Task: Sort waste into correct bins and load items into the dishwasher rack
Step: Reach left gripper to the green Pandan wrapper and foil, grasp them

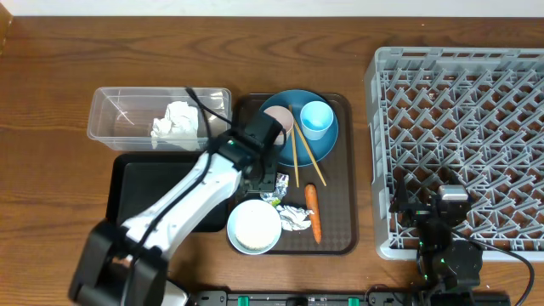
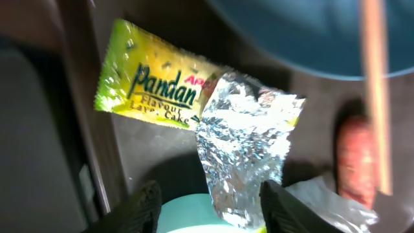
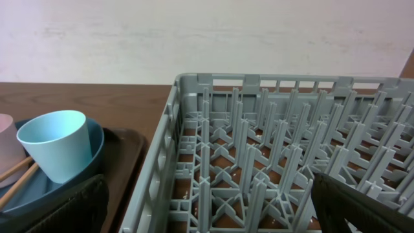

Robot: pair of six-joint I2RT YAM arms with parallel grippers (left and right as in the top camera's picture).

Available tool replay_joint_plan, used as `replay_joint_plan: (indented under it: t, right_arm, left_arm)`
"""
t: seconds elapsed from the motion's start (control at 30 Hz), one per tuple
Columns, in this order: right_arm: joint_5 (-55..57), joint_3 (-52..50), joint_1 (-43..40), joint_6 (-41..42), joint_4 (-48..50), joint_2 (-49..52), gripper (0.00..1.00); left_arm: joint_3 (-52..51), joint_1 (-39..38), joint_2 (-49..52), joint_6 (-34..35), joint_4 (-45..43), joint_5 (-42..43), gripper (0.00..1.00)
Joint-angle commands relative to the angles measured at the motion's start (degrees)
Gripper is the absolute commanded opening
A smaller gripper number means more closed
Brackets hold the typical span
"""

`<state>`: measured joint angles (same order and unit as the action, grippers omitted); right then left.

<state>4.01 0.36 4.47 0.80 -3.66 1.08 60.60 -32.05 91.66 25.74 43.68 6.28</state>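
Note:
My left gripper (image 1: 276,184) (image 2: 213,210) is open over the brown tray. The torn foil end of the yellow-green wrapper (image 2: 150,87) (image 1: 273,198) lies between its fingers, above the white bowl (image 1: 254,227) (image 2: 187,219). A crumpled paper wad (image 1: 295,218) and the carrot (image 1: 313,211) (image 2: 352,155) lie beside it. The blue plate (image 1: 299,140) holds the pinkish cup (image 1: 277,117), the light blue cup (image 1: 316,119) (image 3: 55,142) and the chopsticks (image 1: 299,155). My right gripper (image 1: 442,212) (image 3: 210,213) is open and empty over the front left corner of the grey rack (image 1: 463,127) (image 3: 272,129).
The clear tub (image 1: 127,110) at the left holds a white paper wad (image 1: 176,123). The black bin (image 1: 140,191) lies in front of it, under my left arm. The brown tray (image 1: 344,204) sits between the bins and the rack.

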Motion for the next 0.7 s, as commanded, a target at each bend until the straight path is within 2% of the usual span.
replay_joint_plan:
  t: [0.0,0.33,0.4,0.5,0.67]
  right_arm:
    - [0.0,0.0,-0.7,-0.5,-0.2,0.0,0.99]
    - [0.0,0.0,-0.8,-0.5,-0.2,0.0,0.99]
    - [0.0,0.0,-0.8,-0.5,-0.2,0.0,0.99]
    - [0.0,0.0,-0.8,-0.5,-0.2,0.0,0.99]
    - [0.0,0.0,-0.7,-0.5,-0.2,0.0,0.99]
  left_arm:
    - [-0.8,-0.2,3.0,1.1,0.4,2.4,0.56]
    - [-0.8,-0.2,9.0,1.2,-0.3,3.7,0.57]
    - [-0.8,-0.2,9.2,1.2,-0.5,3.8,0.56]
    - [-0.8,-0.2,9.2,1.2,-0.5,3.9,0.49]
    - [-0.8,-0.2,9.2,1.2,-0.7,5.2,0.49]
